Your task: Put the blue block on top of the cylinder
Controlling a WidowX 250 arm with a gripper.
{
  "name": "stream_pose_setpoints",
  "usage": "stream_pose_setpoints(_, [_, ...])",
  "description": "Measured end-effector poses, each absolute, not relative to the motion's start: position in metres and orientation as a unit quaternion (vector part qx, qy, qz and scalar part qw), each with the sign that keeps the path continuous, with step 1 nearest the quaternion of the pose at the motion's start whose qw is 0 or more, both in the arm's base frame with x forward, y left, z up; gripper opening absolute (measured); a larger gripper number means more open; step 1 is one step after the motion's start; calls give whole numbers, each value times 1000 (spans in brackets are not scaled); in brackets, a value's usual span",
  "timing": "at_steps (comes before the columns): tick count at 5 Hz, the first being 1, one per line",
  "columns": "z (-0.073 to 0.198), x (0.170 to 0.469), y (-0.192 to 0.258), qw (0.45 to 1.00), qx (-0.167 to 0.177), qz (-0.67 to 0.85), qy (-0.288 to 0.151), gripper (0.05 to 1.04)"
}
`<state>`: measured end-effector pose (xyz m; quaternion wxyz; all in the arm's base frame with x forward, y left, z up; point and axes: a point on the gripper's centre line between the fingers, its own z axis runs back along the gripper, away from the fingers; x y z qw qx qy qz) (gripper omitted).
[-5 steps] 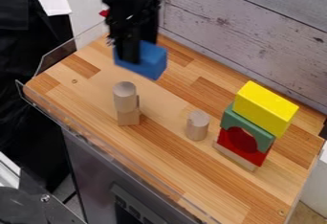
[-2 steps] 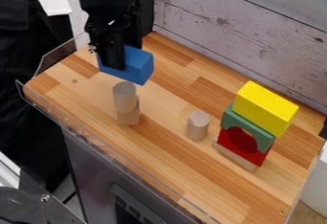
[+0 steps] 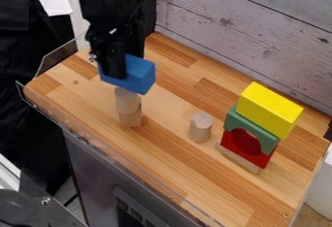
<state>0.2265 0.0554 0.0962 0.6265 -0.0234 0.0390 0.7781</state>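
Note:
The black gripper [image 3: 120, 71] hangs over the left part of the wooden top, shut on the blue block [image 3: 137, 74]. Directly below the block in the view stands a light wooden cylinder [image 3: 127, 103], resting on a small wooden block [image 3: 130, 119]. The blue block's lower edge covers the cylinder's upper end, so I cannot tell whether the two touch.
A second wooden cylinder [image 3: 200, 127] stands near the middle. To its right is a stack with a red piece [image 3: 241, 142], a green arch [image 3: 254, 128] and a yellow block [image 3: 269, 109] on top. A clear rim [image 3: 57, 56] and a plank wall [image 3: 253, 32] border the wooden top.
The gripper has moved left with the blue block and then lowered it, so that the block now overlaps the top of the left cylinder in the view.

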Motion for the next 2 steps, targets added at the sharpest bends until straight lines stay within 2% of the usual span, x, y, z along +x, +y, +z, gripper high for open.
stream_pose_setpoints(2, [85,225,53,628,-20,776,55,540])
